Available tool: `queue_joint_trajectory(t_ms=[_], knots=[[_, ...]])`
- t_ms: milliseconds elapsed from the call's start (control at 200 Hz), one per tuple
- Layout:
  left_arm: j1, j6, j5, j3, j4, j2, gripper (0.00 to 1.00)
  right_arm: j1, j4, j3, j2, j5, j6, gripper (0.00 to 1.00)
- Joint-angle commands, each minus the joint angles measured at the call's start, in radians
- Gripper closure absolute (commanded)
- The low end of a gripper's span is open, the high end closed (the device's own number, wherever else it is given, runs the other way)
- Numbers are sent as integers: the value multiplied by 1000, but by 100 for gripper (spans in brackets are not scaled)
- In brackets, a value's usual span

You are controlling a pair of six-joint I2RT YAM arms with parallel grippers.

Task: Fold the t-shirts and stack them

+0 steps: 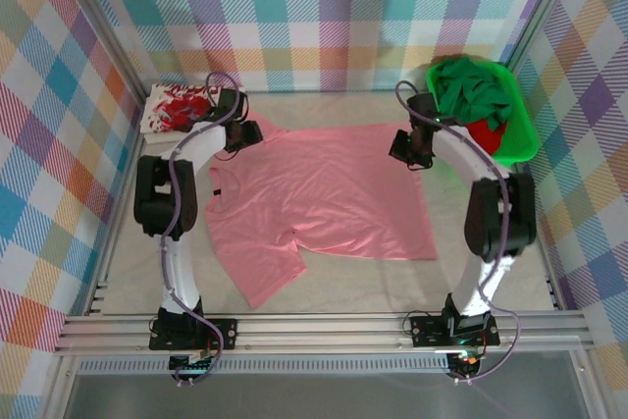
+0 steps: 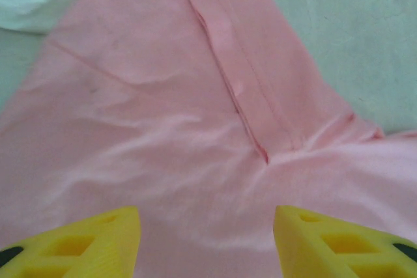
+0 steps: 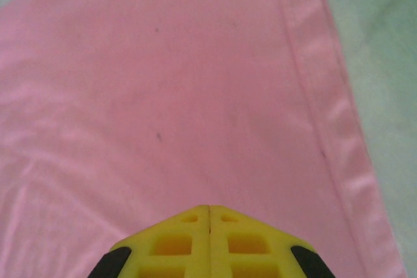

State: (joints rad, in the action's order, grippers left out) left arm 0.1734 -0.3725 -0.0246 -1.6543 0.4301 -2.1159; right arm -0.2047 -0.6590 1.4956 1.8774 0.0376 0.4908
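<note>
A salmon-pink t-shirt (image 1: 324, 193) lies spread flat in the middle of the table, neck to the left. My left gripper (image 1: 239, 134) hovers over its far-left sleeve. In the left wrist view the yellow fingers (image 2: 107, 242) stand apart above the pink t-shirt (image 2: 163, 135), near a sleeve seam, with only cloth beneath them. My right gripper (image 1: 408, 149) is over the shirt's far-right corner. Its fingertips (image 3: 210, 222) are pressed together with nothing pinched, just above the pink t-shirt (image 3: 176, 96) beside the hem. A folded white t-shirt with red print (image 1: 175, 108) rests at the back left.
A bright green tray (image 1: 520, 139) at the back right holds a crumpled dark green shirt (image 1: 471, 90) and a red one (image 1: 488, 134). Checkered walls close in the table on three sides. Bare table shows in front of the pink shirt.
</note>
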Motion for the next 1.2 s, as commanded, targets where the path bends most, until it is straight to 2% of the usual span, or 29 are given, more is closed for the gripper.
queue_joint_trajectory(t_ms=[0,170,410,650,775,930,1070,1140,1195], knots=[[9,20,33,-119,84,-92,43,-5,-22,143,126,-7,-59,99],[10,-4,13,-304,177,-246,44,1,-80,335,313,22,-53,100],[33,-34,68,-359,126,-339,44,45,-74,490,492,42,28,100],[69,-12,142,-666,194,-551,44,93,-127,729,673,4,86,100],[68,-14,133,-859,275,-643,44,106,-160,895,758,15,98,100],[49,11,67,-878,263,-584,44,130,-237,1159,857,-3,76,100],[-8,14,75,-927,276,-501,41,137,-165,1178,801,-83,12,100],[-18,35,49,-933,327,-418,39,133,-192,1175,733,-113,-14,98],[-15,51,18,-877,358,-318,38,123,-241,1138,654,-116,-31,98]])
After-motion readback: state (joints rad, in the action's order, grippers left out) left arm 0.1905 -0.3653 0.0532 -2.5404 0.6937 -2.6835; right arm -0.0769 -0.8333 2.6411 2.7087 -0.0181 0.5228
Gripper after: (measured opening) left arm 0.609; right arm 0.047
